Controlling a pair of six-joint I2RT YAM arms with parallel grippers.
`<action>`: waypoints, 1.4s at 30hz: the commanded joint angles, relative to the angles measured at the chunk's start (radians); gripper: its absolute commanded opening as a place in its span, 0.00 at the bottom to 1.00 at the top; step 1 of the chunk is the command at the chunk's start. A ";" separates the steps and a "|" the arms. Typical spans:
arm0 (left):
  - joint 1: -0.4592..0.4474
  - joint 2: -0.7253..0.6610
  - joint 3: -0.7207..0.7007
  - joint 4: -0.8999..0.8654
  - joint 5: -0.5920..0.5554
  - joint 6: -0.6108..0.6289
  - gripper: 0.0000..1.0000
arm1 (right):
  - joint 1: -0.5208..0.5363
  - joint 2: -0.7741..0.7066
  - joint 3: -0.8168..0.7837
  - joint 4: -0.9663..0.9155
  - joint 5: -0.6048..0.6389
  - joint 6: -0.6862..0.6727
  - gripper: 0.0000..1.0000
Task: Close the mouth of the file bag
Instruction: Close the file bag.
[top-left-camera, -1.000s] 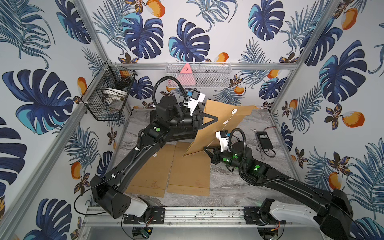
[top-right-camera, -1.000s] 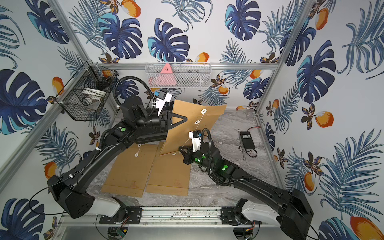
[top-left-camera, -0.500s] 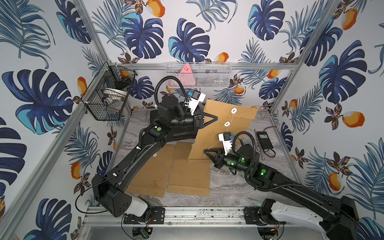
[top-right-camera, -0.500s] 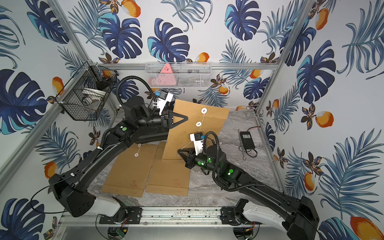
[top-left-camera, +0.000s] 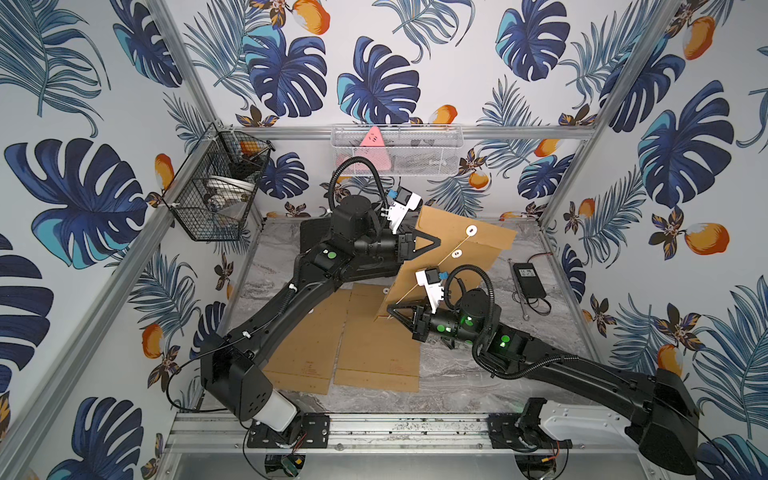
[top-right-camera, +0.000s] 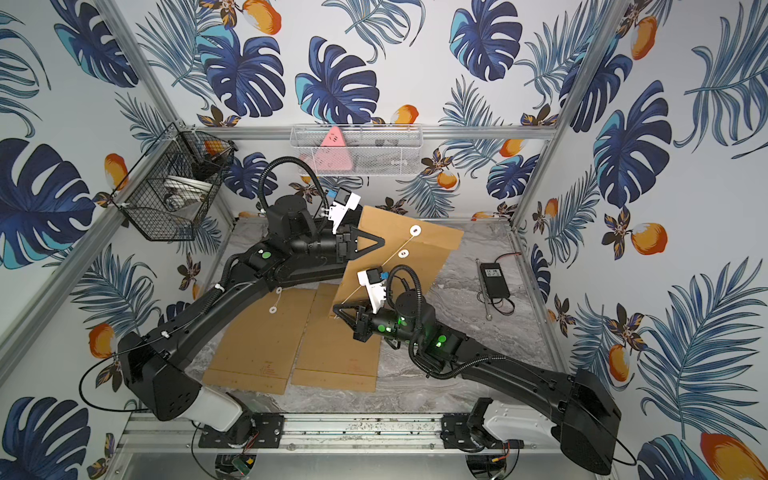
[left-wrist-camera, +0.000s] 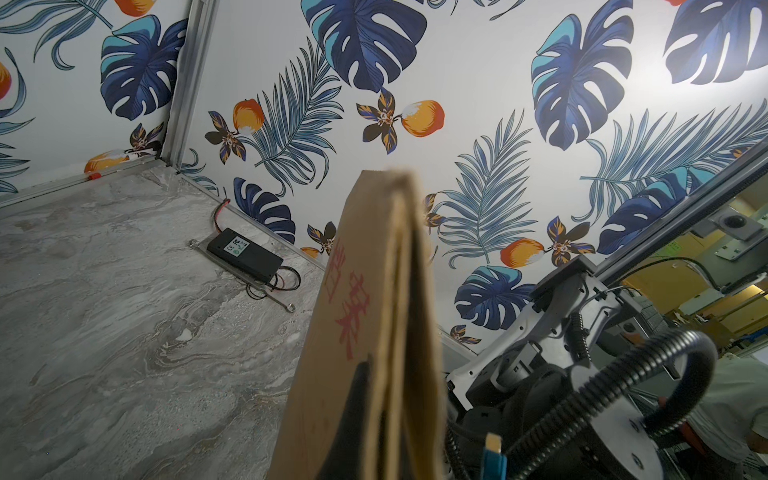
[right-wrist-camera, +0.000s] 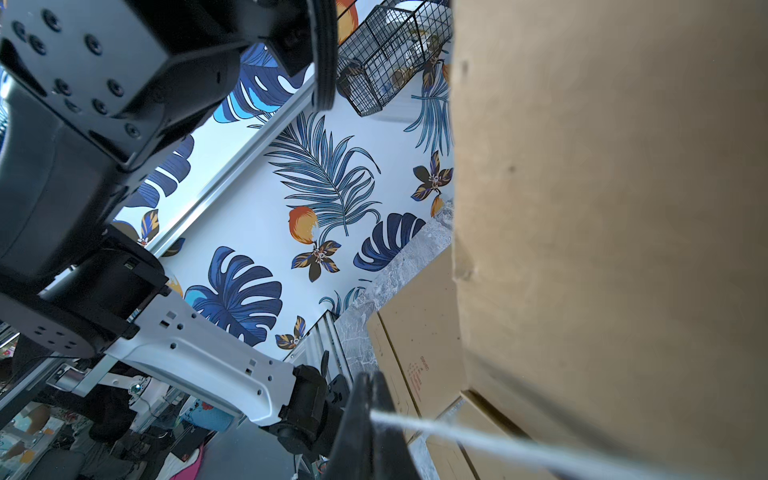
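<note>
Pinched tight, the right gripper (top-left-camera: 391, 310) has the string (top-left-camera: 443, 259), which runs taut, slanting up and back to the upper disc (top-left-camera: 471, 230) on the file bag (top-left-camera: 486, 245). The left gripper (top-left-camera: 437, 240) clamps the bag's side edge, holding it up in the air over the worktop's (top-left-camera: 457, 374) middle. The right arm, reaching low, looks best placed to wind.

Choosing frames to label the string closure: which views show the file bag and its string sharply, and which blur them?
Both top views: file bag and string crisp, evenly lit. Left wrist view: bag edge soft at close range, red print visible. Right wrist view: bag close and unfocused, string a blurred white streak.
</note>
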 joint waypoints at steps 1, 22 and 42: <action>-0.001 0.009 0.007 0.064 0.006 -0.004 0.00 | 0.004 0.013 -0.009 0.035 -0.008 0.003 0.00; 0.000 0.041 0.013 0.173 0.129 -0.129 0.00 | -0.267 0.034 -0.088 0.033 -0.135 0.028 0.00; 0.055 0.077 -0.068 0.196 -0.120 -0.241 0.00 | -0.312 -0.073 -0.165 0.035 -0.159 0.033 0.00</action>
